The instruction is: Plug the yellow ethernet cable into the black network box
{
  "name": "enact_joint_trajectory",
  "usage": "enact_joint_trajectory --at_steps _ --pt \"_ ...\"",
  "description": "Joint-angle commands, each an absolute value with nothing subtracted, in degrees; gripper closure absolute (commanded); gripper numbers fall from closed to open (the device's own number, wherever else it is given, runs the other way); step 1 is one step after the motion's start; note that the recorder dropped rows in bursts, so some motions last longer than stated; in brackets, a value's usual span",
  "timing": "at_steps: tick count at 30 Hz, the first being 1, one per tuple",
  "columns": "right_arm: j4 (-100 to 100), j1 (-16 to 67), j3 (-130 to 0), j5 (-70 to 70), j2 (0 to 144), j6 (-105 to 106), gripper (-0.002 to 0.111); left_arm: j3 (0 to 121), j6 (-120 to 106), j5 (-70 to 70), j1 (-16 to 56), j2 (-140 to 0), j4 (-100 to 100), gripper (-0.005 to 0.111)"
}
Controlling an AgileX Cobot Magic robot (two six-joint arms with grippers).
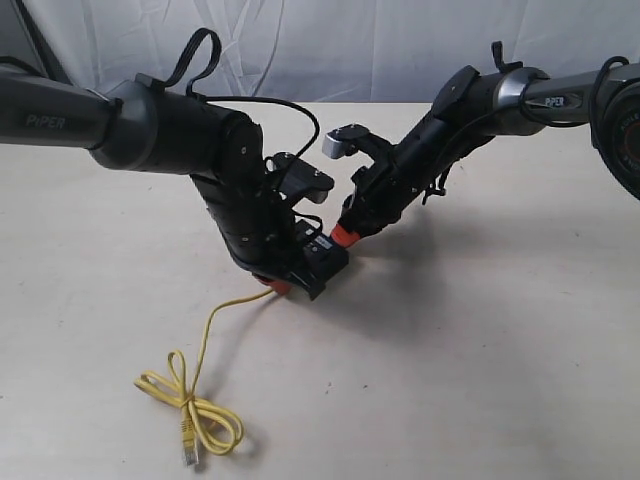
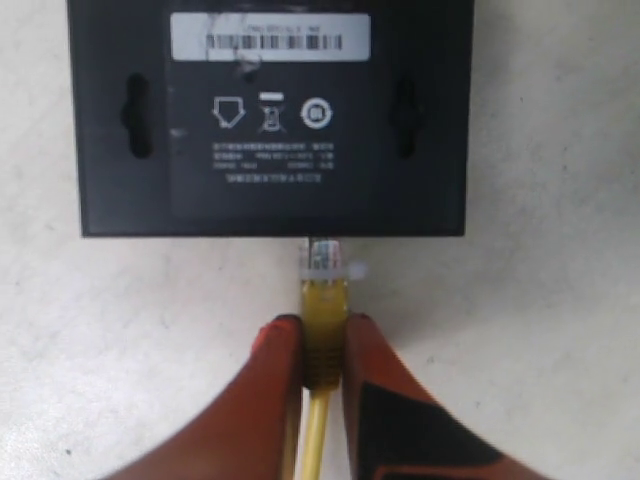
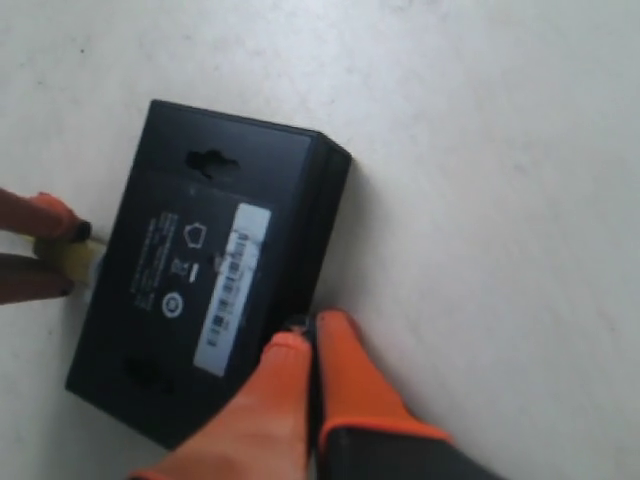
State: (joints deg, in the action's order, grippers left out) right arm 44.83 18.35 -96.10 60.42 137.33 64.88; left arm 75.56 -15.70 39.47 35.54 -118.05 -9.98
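The black network box (image 2: 270,120) lies flat on the table, white barcode label up. My left gripper (image 2: 322,330) is shut on the yellow boot of the yellow ethernet cable (image 2: 325,305). Its clear plug (image 2: 325,258) sits at the box's near edge; how deep it is in a port is hidden. From my left gripper (image 1: 280,285) the cable trails to a loose loop (image 1: 190,400) with the free plug at the front. My right gripper (image 3: 312,332) is shut, empty, with its tips against the opposite side wall of the box (image 3: 210,280). In the exterior view my right gripper (image 1: 343,235) sits behind the box (image 1: 322,258).
The pale table (image 1: 500,350) carries nothing else in view. A white cloth backdrop (image 1: 350,50) hangs behind it. Both arms meet over the middle, the left arm (image 1: 150,125) coming from the left and the right arm (image 1: 470,110) from the right.
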Motion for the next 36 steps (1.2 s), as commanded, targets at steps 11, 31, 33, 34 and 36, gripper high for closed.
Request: enact_joint_trajectory --at_steps 11,31,33,34,36 --pt "42.00 18.83 -95.17 65.05 138.57 66.87 0.109 76.11 -15.61 36.15 35.51 -118.02 -7.16 0.107" --pt "42.09 18.83 -95.17 57.74 138.57 64.32 0.109 76.11 -34.27 47.89 30.10 -116.88 -1.93 0.107" --pt "42.33 18.83 -95.17 54.99 138.57 64.17 0.109 76.11 -38.81 47.89 28.15 -116.88 -4.86 0.107" --pt "42.81 18.72 -95.17 54.11 138.57 62.94 0.109 76.11 -39.98 47.77 27.03 -117.12 -7.12 0.107" --pt "42.95 18.71 -95.17 52.35 138.57 60.97 0.109 76.11 -41.79 47.51 25.29 -117.70 -9.71 0.107"
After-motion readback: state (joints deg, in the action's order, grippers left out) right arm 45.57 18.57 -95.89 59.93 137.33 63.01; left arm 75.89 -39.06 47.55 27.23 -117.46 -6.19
